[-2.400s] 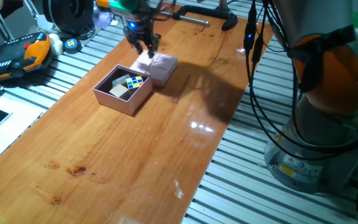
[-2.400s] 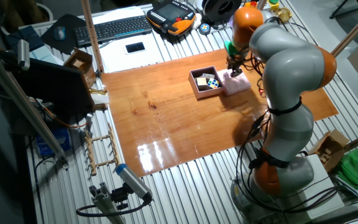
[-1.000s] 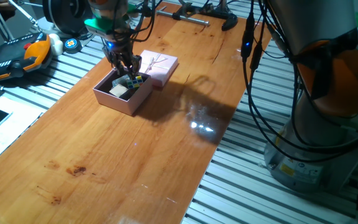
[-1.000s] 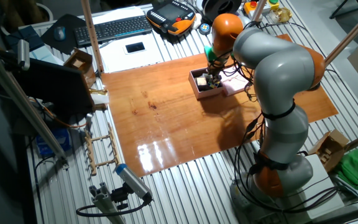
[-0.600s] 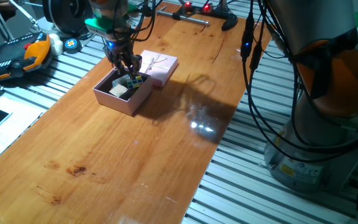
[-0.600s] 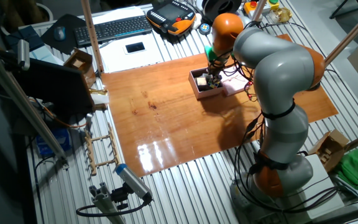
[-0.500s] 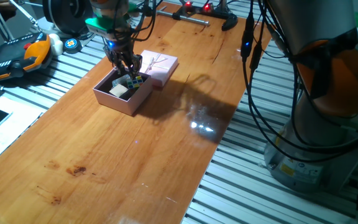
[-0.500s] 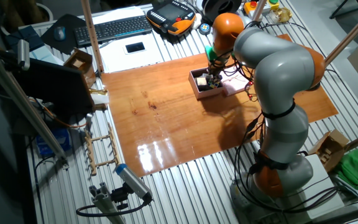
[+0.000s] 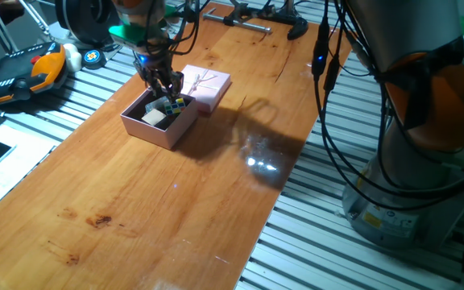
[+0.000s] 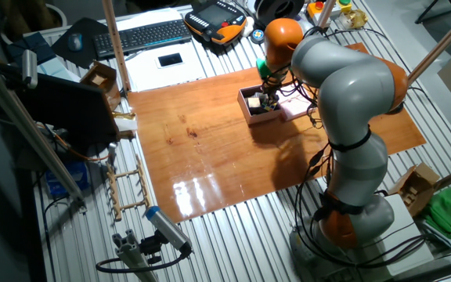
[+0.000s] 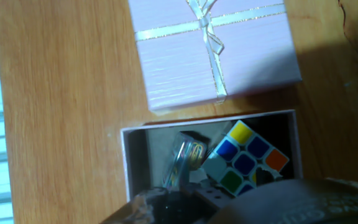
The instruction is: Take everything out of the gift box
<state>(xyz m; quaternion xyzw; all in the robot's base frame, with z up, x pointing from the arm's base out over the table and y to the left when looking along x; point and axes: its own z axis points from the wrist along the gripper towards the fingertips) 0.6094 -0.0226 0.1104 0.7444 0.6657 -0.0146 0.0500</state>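
Pale-pink gift box point(image 11: 129, 155), brownish inside; multicoloured puzzle cube point(image 11: 244, 158) within.

Two fixed views flank the table point(image 9: 176, 193); hand view looks straight down.

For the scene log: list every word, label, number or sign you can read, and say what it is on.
No text is legible in any view.
Label on the robot base: too small and blurred to read.
Round sticker near the table's far edge: blurred.
Gift box, lid and puzzle cube: no lettering.
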